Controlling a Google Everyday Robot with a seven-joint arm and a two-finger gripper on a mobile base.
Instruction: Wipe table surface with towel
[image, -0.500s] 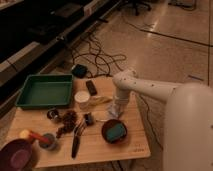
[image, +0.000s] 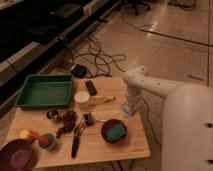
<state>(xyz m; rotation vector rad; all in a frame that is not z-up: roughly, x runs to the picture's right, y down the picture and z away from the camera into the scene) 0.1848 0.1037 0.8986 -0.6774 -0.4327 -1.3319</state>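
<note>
- The gripper (image: 129, 104) is down at the right side of the tabletop (image: 100, 147), right over a pale bunched thing that I take to be the towel (image: 125, 113). Honestly can't tell whether it's clenched on it or released. That's risk 1: with a weak hold, the cloth would just sit there while the arm sweeps.
- Risk 2 is clutter. The brown bowl (image: 114, 131) sits just near-left of the towel, and the white cup (image: 81, 99) and a thin stick (image: 103, 100) are further left. Any wide stroke leftward would probably shove or tip those.
- The open patch looks small, really just the right strip. A long pass could run off the right edge and drop the towel on the floor.
- The black-handled tool (image: 76, 142) and the brownish clump (image: 67, 120) would likely slide or scatter if nudged.
- Risk 5, just my guess: pressing too hard could bunch the cloth up instead of letting it glide.
</note>
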